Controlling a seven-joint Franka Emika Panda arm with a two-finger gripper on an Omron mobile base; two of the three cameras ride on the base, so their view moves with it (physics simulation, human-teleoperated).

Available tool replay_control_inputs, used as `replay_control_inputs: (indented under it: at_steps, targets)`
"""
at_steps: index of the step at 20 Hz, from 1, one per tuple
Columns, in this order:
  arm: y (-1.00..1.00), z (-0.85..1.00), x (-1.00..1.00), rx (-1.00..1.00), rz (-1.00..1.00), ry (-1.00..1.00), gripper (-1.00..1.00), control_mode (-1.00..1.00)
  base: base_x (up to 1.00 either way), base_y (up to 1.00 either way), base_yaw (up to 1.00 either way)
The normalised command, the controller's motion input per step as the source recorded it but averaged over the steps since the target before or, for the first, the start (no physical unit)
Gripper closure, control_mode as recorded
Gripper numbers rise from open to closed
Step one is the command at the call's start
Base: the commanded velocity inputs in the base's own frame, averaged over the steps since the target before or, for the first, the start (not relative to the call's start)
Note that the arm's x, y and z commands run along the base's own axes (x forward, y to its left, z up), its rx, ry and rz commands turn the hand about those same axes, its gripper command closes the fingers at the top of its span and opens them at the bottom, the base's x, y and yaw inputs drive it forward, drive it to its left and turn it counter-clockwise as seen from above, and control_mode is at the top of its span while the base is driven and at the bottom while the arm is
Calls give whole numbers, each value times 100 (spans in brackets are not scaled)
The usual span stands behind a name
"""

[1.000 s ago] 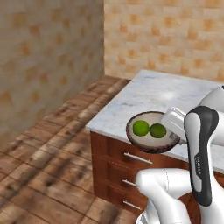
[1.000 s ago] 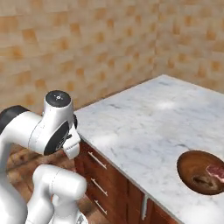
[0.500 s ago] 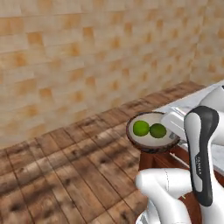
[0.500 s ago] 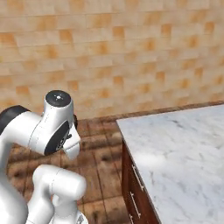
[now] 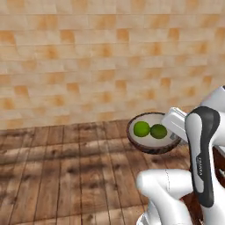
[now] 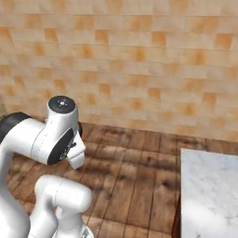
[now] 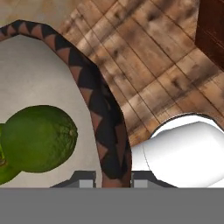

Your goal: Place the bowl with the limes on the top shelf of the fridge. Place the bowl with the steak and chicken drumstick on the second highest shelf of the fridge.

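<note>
Wooden plank floor (image 5: 66,176) and tan brick wall (image 5: 88,61) surround the gripper (image 7: 113,175), jaws clamped on the rim of the bowl with the limes (image 5: 151,138); marble counter (image 6: 209,190) corner nearby.

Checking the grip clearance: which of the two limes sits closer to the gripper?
The lime on the right in the left base view, beside the gripper clamping the bowl rim; the other lime lies farther toward the bowl's far side.
</note>
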Motion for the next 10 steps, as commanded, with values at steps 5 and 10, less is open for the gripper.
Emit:
replay_control_inputs:
  at_steps: [5,10]
  targets:
    - [0,0,0,0,0,0,100,100,0,0,73]
    - [0,0,0,0,0,0,100,100,0,0,72]
